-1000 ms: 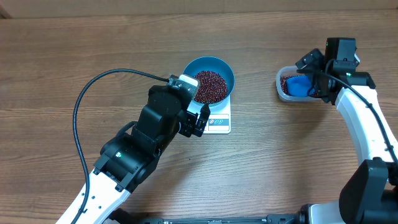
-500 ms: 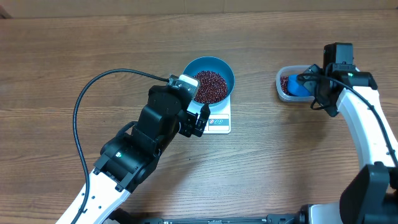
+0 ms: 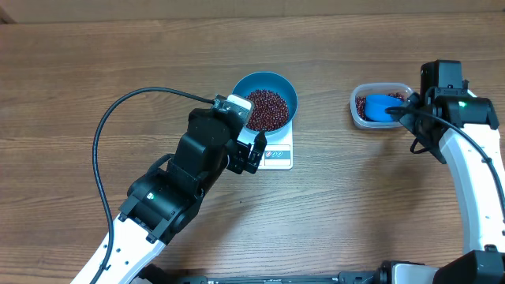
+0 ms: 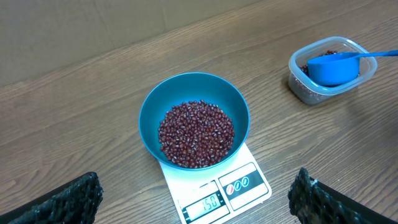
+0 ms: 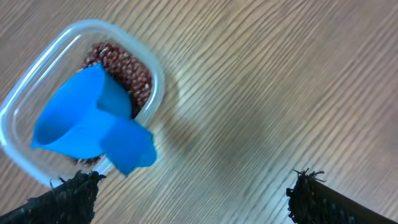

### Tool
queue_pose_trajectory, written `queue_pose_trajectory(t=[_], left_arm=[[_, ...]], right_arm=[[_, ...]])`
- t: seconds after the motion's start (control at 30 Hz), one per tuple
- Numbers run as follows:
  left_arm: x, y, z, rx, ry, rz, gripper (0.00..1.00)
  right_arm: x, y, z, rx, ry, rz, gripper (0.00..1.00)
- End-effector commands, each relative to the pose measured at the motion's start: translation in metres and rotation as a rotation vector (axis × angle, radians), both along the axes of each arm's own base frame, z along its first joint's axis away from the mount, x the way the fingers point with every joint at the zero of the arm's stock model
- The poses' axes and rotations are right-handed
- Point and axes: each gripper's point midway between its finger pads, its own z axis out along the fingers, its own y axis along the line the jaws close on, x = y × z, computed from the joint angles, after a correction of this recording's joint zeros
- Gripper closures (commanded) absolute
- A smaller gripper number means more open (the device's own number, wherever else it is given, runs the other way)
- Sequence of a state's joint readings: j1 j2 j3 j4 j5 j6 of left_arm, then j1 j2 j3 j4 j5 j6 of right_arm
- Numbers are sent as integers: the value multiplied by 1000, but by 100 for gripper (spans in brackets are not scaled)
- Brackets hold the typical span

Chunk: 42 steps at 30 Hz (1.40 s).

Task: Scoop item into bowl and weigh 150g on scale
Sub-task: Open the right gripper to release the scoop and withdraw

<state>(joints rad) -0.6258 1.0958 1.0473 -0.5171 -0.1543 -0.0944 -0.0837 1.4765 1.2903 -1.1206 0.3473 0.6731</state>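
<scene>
Left jaws: wide open and empty, hanging above the near edge of the scale, touching nothing.
Right jaws: wide open and empty too, over bare tabletop just beside the clear container.
Beans: most lie heaped in the blue bowl, a dark red-brown mound covering its floor. A smaller remainder stays in the container.
Bowl: it sits centred on the white scale so its load is weighed. It leaves the display strip uncovered at the front.
Display: digits show and may read the target, but they are too small to be sure.
Scoop: the blue scoop rests open side up in the container with its handle poking over the rim toward the right jaws. It looks parked there, out of the way of the weighing.
Beans relative to jaws: the bowl's heap lies just beyond and between the left fingertips. It is well apart from the right jaws, which have only the container's leftovers near them.
Judgement: filling appears finished, and only a check of the reading seems left.
</scene>
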Motion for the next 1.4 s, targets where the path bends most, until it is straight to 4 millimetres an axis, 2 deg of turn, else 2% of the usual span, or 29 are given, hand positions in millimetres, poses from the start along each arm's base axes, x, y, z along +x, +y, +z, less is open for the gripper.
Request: queue_pose_trajectory(t=[0.0, 0.23, 0.37, 0.6, 0.7, 0.83, 1.0, 1.03, 1.17, 1.27, 1.37], left_arm=[[0, 2, 0, 15, -7, -4, 0], [-2, -3, 0, -4, 6, -27, 1], [-3, -5, -1, -9, 10, -38, 0], [-3, -5, -1, -10, 10, -38, 1], [-3, -5, -1, -10, 10, -39, 1], [-3, -5, -1, -9, 10, -38, 0], [-3, -5, -1, -9, 10, -38, 0], [-3, -5, -1, -9, 10, -38, 0], [-4, -4, -1, -7, 13, -38, 0], [-4, -4, -2, -4, 16, -38, 1], [-4, -4, -2, -4, 16, -38, 1]], right_arm=[[1, -10, 7, -55, -26, -34, 0], [5, -11, -14, -57, -20, -35, 0], [-3, -10, -29, -50, 29, -33, 0], [-22, -7, -27, -32, 82, -43, 0], [-24, -5, -17, -24, 49, -43, 0], [-18, 1, 16, -7, -51, 7, 0], [-11, 22, 72, 5, -191, 251, 0], [-12, 37, 88, 16, -228, 402, 0], [-24, 60, 100, 22, -241, 637, 0], [-37, 62, 97, -27, -181, 761, 0], [-38, 62, 96, -49, -162, 808, 0]])
